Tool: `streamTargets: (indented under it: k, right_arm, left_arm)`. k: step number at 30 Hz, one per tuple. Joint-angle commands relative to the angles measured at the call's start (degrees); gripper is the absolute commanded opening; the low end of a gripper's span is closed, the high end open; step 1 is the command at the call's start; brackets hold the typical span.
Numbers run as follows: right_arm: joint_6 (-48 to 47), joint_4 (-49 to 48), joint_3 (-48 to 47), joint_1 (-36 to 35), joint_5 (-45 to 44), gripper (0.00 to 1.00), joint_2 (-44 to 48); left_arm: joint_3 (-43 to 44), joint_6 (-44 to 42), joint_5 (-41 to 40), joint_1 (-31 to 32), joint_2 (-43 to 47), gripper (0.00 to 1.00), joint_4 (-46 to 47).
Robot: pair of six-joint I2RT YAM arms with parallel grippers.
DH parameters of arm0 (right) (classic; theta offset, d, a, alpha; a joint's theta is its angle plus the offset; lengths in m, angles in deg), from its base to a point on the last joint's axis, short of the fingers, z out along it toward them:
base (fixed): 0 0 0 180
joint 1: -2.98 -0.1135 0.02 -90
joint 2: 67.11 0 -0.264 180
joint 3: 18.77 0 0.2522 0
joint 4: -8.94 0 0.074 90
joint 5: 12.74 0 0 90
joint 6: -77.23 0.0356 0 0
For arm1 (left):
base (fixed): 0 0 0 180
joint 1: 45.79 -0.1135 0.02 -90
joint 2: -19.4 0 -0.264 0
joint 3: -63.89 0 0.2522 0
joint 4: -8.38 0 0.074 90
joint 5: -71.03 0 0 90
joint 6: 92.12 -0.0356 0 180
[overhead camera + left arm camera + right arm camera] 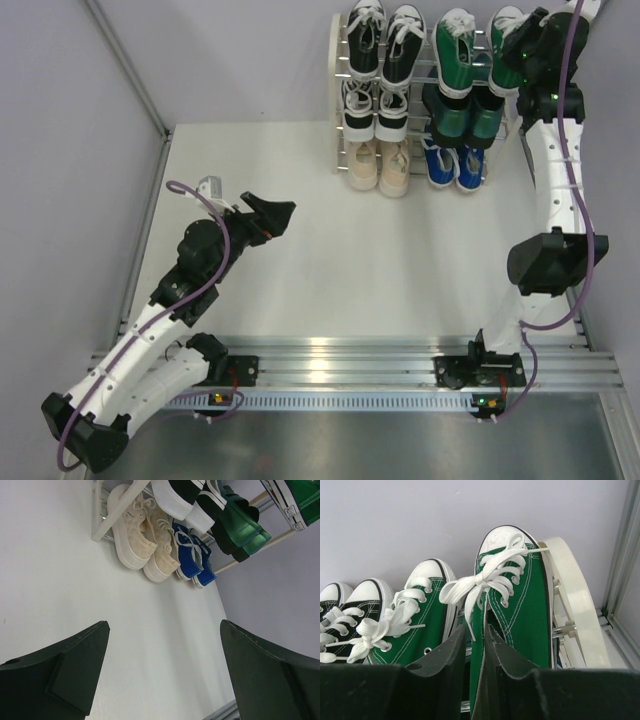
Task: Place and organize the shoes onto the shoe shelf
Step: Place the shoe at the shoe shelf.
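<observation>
At the left of the table (300,290), left gripper (164,625) hovers with jaws spread wide and nothing in them, aimed roughly at the shoe shelf (338,90) but well apart from it. The shelf stands at the far edge against the wall and all six pairs are on it. Left column: black-and-white sneakers (385,45) on top, second black-and-white pair (375,108) below, beige lace-ups (380,165) lowest. Right column: green sneakers on top, dark green dress shoes (458,115) in the middle, blue sneakers (455,165) lowest. The right arm is the near one. Right gripper (476,630) sits at the heel end of the right green sneaker (520,610), jaws narrow, one finger either side of its inner side wall. Can't tell if they're pinching it or already slack. The sneaker's long axis runs straight away from the jaws, toe cap at the wall. The left green sneaker (415,625) is just beside on the left, and the cream side frame (575,595) just beside on the right. Task looks nearly done; the likely next move is to let go and back off heelward. Watch the loose white lace (470,592) hanging by the left finger, it could snag.
</observation>
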Motion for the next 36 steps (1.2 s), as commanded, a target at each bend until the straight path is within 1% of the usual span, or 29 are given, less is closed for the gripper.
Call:
streamTargets:
  k: [1, 3, 5, 6, 11, 12, 17, 20, 21, 25, 33, 35, 36]
  right_arm:
    - [-1.0, -0.8, -3.2, 0.0, 3.6, 0.23, 3.5]
    - [-1.6, -1.1, -3.4, 0.2, 4.2, 0.29, 4.0]
    - [-2.8, -1.3, -3.8, 0.2, 4.4, 0.32, 4.7]
    - [-3.0, -1.5, -3.9, 0.2, 4.4, 0.36, 5.0]
    - [-4.9, -1.8, -4.4, 0.9, 4.5, 0.43, 7.1]
    - [-5.2, -1.6, -4.2, 1.1, 4.3, 0.47, 7.4]
    - [-5.8, 0.5, -0.4, 2.2, 4.5, 0.55, 9.2]
    - [-4.7, 2.9, 2.2, 3.2, 5.1, 0.57, 9.1]
    - [-4.6, 3.4, 2.6, 3.5, 7.0, 0.58, 9.1]
    - [-4.1, 6.1, 4.5, 3.7, 8.6, 0.59, 8.3]
    - [-3.2, 7.1, 6.4, 3.7, 10.3, 0.60, 6.2]
    - [-3.0, 7.2, 6.1, 3.7, 10.2, 0.59, 5.2]
    - [-2.7, 7.3, 6.0, 3.7, 9.9, 0.54, 4.7]
  left_arm:
    - [-0.3, -0.1, -0.4, -0.2, 1.1, 0.98, 1.4]
    - [-0.4, -0.1, -0.4, -0.3, 1.1, 0.97, 1.4]
    - [-0.5, -0.1, -0.4, -0.2, 1.2, 0.97, 1.5]
    - [-0.5, -0.2, -0.4, -0.2, 1.2, 0.97, 1.5]
    - [-0.5, -0.5, -0.3, -0.2, 1.2, 0.97, 1.5]
    - [-0.5, -0.6, -0.3, -0.2, 1.2, 0.98, 1.5]
    - [-1.1, -0.7, -0.3, -0.2, 1.4, 0.97, 1.8]
    - [-1.6, -0.6, -0.3, -0.3, 1.7, 0.98, 2.1]
    - [-1.8, -0.5, -0.2, -0.3, 1.6, 0.97, 2.2]
    - [-2.2, -0.3, -0.2, -0.2, 1.9, 0.97, 2.3]
    - [-3.6, 0.6, -0.3, -0.2, 2.7, 0.97, 2.5]
    - [-3.7, 0.6, -0.4, -0.3, 2.7, 0.98, 2.5]
    - [-3.7, 0.6, -0.4, -0.2, 2.8, 0.98, 2.4]
